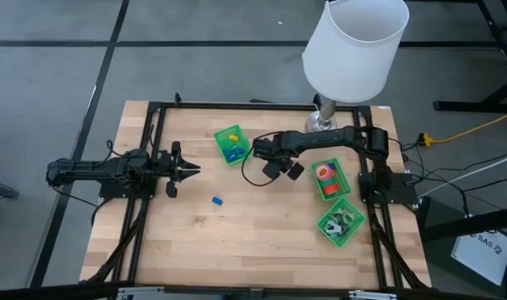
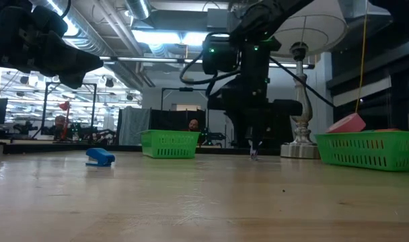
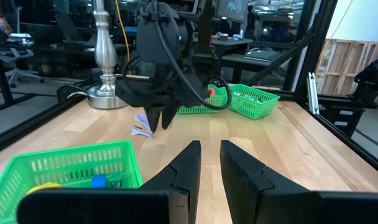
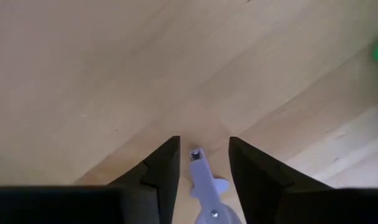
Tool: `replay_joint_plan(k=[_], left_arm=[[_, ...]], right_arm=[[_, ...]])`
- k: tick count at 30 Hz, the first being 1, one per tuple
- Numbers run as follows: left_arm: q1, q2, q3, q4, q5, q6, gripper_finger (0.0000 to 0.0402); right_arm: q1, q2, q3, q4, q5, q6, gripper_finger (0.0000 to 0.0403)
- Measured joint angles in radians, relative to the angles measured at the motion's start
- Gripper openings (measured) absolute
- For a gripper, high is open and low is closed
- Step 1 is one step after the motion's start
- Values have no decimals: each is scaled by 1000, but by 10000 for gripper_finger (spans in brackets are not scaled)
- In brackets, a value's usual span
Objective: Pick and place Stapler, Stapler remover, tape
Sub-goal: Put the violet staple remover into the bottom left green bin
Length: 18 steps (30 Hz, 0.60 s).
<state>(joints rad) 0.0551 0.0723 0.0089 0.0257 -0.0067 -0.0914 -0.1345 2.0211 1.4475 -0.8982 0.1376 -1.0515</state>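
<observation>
The right gripper point(image 4: 203, 163) brackets a staple remover point(image 4: 204, 186) between narrow, not-yet-touching fingers; closing off-centre could push it aside.

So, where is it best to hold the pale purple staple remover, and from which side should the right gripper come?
Probably grip the staple remover across its narrow body, just behind the riveted end, coming straight down from above. It lies flat on the table, and it is slim enough for the right gripper, whose open fingers stand on either side of it.
</observation>
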Motion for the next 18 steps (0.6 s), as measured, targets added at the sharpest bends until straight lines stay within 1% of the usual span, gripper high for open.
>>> replay_joint_plan(k=[4,8,12,18], left_arm=[[0,0,0,0,0,0,58],[0,0,0,0,0,0,58],[0,0,0,0,0,0,58],[0,0,0,0,0,0,58]], right_arm=[[-8,2,0,2,8,-46,124],[-20,2,0,1,8,-31,112],[-21,2,0,-19,9,-12,115],[-24,2,0,-29,8,-2,133]])
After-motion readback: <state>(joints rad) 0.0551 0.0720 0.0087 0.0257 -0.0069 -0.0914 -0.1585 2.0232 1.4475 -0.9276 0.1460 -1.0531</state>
